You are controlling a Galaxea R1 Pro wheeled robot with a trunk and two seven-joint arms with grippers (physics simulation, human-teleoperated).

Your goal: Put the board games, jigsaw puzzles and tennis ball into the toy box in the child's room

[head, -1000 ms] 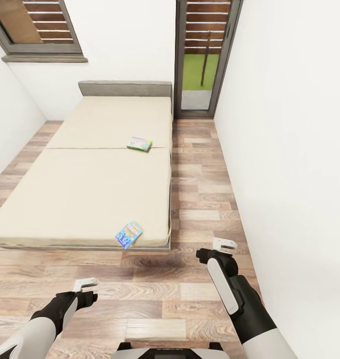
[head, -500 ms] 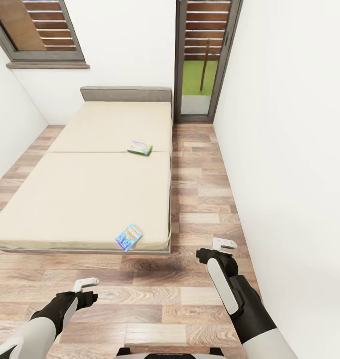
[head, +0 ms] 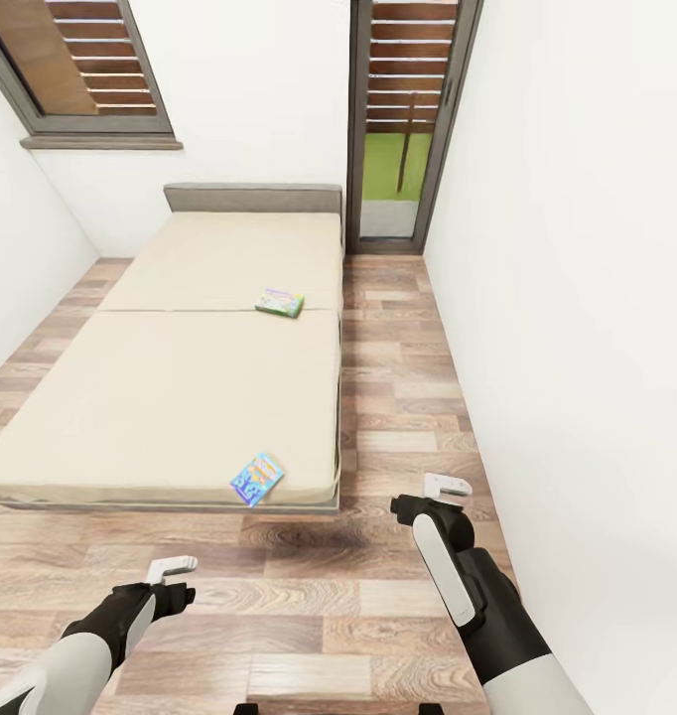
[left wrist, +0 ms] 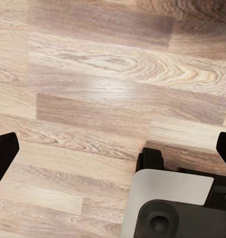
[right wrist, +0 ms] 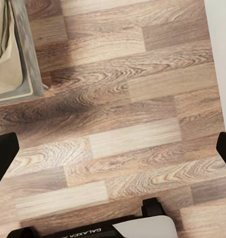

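Observation:
Two board games lie on the beige bed (head: 160, 397). A blue and yellow one (head: 257, 479) rests by the near edge, and a green one (head: 279, 302) lies further back near the right side. My left gripper (head: 170, 568) hangs open over the wood floor in front of the bed, as the left wrist view confirms (left wrist: 113, 151). My right gripper (head: 445, 487) is open too, above the floor just right of the bed's near corner (right wrist: 113, 148). Both hold nothing. The table, toy box, jigsaw puzzles and tennis ball are out of view.
A white wall (head: 577, 298) runs close along my right side. A strip of wood floor (head: 398, 377) lies between it and the bed, leading to a tall grey-framed window (head: 403, 119). The bed's frame corner (right wrist: 28, 69) shows in the right wrist view. My base (left wrist: 172, 208) is below.
The whole head picture has slid down a little, so the camera has moved. The bed and both games keep their places. Both arms hold the same pose.

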